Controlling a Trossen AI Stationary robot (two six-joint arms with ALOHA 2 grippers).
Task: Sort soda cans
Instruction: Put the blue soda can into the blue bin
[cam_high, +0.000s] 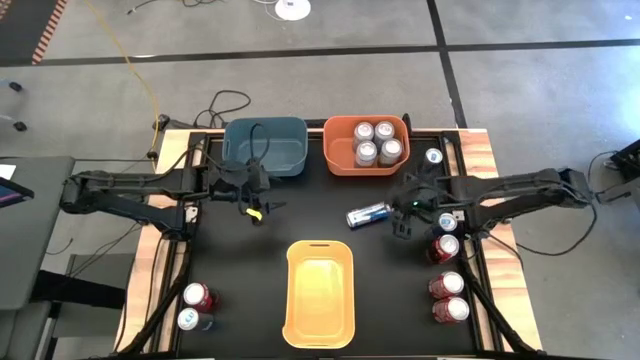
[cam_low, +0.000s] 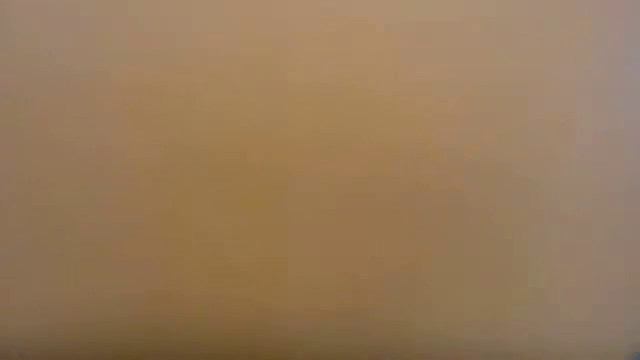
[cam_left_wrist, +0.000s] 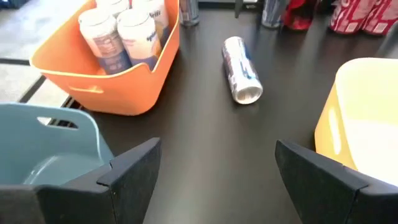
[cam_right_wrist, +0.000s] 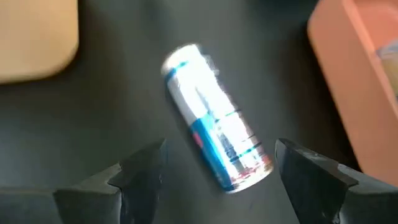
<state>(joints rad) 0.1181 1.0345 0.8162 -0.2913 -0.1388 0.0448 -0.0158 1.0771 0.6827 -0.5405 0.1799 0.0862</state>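
Holding four silver cans (cam_high: 377, 141): orange bin (cam_high: 337, 160); blue bin (cam_high: 265, 146), yellow bin (cam_high: 320, 292) bare; both pincers released.

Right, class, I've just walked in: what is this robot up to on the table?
It is sorting soda cans into bins. The orange bin holds four silver cans; the blue bin and yellow bin are empty. The open right gripper hovers by a fallen can. The left gripper waits open near the blue bin.

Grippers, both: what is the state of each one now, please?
Left gripper: open, holding nothing.
Right gripper: open, empty, above the fallen blue can.
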